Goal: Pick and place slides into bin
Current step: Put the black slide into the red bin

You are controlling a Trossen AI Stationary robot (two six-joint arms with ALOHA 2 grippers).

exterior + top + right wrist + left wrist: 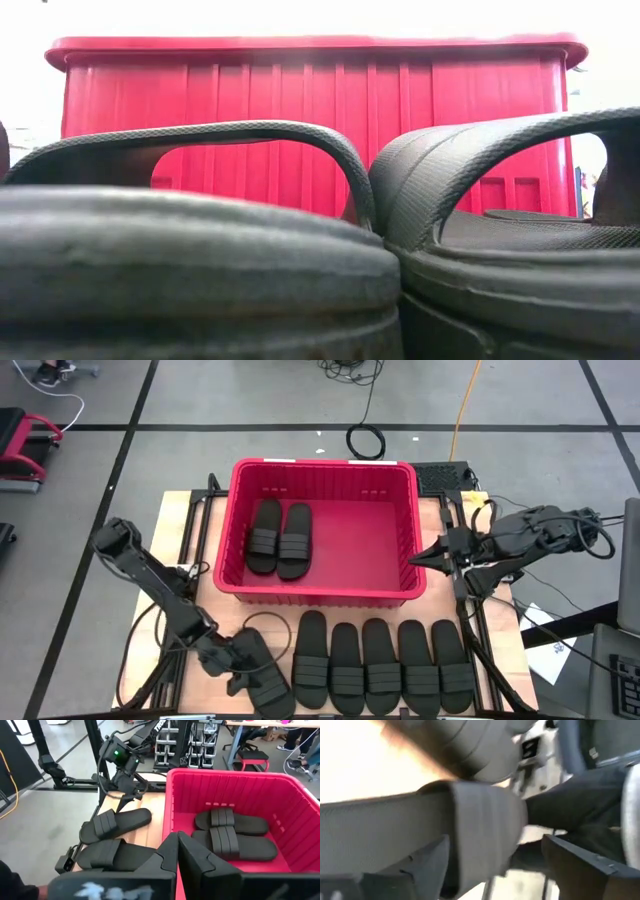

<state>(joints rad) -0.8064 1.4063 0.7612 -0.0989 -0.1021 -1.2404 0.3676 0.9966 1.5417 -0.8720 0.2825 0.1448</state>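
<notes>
Two slides (280,538) lay side by side in the left part of the red bin (325,592), and five more sat in a row (381,662) on the table just near of it. The left gripper (243,678) hung at a sixth slide (262,672) at the row's left end; its fingers were spread open. The right gripper (418,561), fingers pressed together and empty, pointed at the bin's right wall.

Eight black slides are counted in the high view. Two slides (281,538) are seen inside the one red bin (322,592), side by side toward its left wall. Five slides (382,666) are lined up in a row on the table just outside the bin's near wall. One slide (262,670) is noted apart from that row (just near of the bin's near-left corner).
</notes>
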